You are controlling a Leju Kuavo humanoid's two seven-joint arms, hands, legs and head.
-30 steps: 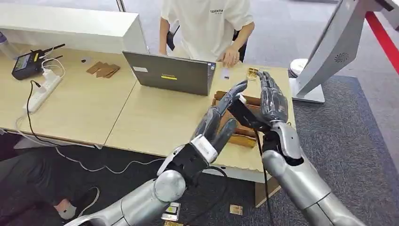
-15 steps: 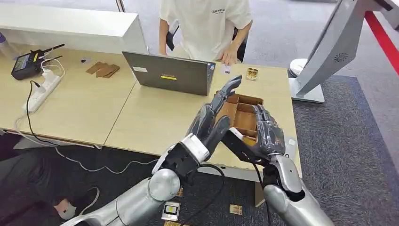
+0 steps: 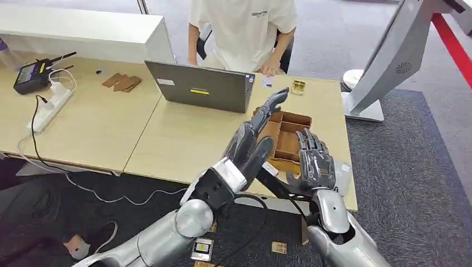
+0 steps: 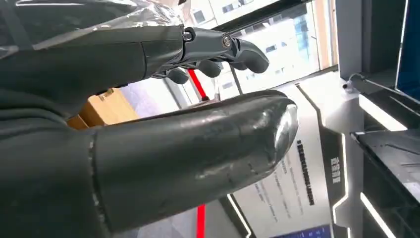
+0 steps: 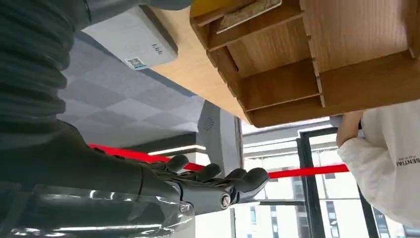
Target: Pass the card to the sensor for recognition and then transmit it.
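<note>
Pale wooden tabletops fill the middle of the head view, with a grey open laptop at upper centre, a person in a white shirt behind it, and a brown wooden compartment tray right of centre. Low in the frame, the left hand is raised with fingers straight and thumb apart, holding nothing. Just right of it, the right hand is open and holds nothing. Only the right wrist's camera mount lies between the two hands, touching neither the tray nor the white flat sensor box. Judging by the task, the handover goes best if the left fingers close firmly before the right lets go.
</note>
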